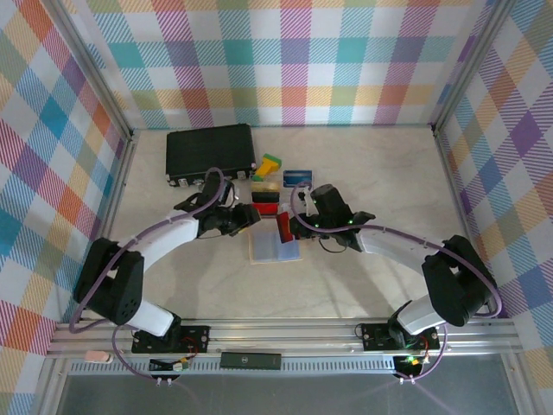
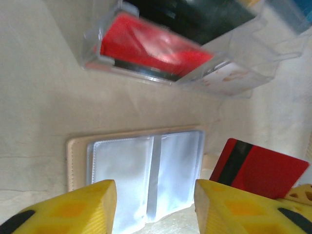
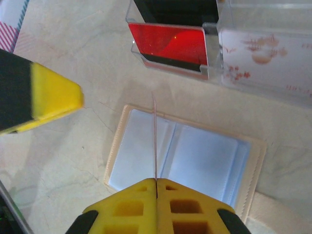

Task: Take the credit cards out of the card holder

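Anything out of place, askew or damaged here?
Nothing damaged or spilled. One red card is held tilted, pinched in the right gripper's shut jaws above the open card holder. The left gripper hovers over the holder, jaws apart.

We see the card holder [image 3: 195,161] as soft, translucent, faintly shiny plastic with a tan stitched border; the red card [image 2: 258,170] is smooth glossy plastic; the table [image 2: 39,97] looks matt, stone-like.

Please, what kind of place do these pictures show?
Probably a robot test cell, not a home or shop: checked walls enclose a pale table, and the left arm and right arm are bolted to a metal rail at its near edge.
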Tool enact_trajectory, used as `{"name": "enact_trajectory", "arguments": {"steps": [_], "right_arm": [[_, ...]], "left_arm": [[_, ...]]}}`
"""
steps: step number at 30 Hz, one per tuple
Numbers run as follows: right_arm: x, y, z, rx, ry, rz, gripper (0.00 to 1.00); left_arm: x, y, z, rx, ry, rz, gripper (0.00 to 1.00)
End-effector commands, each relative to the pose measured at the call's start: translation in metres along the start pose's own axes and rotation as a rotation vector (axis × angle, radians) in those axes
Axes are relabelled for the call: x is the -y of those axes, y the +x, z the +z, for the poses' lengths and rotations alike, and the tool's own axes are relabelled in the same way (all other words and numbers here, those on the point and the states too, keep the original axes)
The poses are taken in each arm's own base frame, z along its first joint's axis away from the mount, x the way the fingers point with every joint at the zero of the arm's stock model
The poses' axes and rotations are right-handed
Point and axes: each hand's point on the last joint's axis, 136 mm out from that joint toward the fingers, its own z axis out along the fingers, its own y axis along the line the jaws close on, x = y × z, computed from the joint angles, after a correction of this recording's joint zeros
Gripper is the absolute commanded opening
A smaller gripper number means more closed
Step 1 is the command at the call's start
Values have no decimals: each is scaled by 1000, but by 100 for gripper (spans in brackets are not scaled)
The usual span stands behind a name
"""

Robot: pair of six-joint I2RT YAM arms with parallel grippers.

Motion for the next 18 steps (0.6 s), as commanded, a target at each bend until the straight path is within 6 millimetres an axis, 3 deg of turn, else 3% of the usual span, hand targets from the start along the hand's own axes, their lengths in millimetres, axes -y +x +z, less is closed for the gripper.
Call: {"name": "enact_trajectory", "arguments": {"steps": [1, 8, 11, 15, 18], "right_arm": [[-16, -16, -11, 14, -30, -198, 0], [-23, -36, -14, -47, 14, -393, 0], [-23, -39, -7, -112, 43, -468, 0], [-35, -42, 5, -138, 60, -706, 0], [-38, -54, 11, -173, 73, -757, 0]], "left_arm": [[-27, -10, -20, 54, -80, -55, 52], [-65, -34, -68, 176, -224, -97, 67], [-74, -42, -91, 228, -265, -99, 76], [-83, -49, -116, 293, -301, -80, 88], [-86, -51, -129, 321, -311, -63, 94]]}}
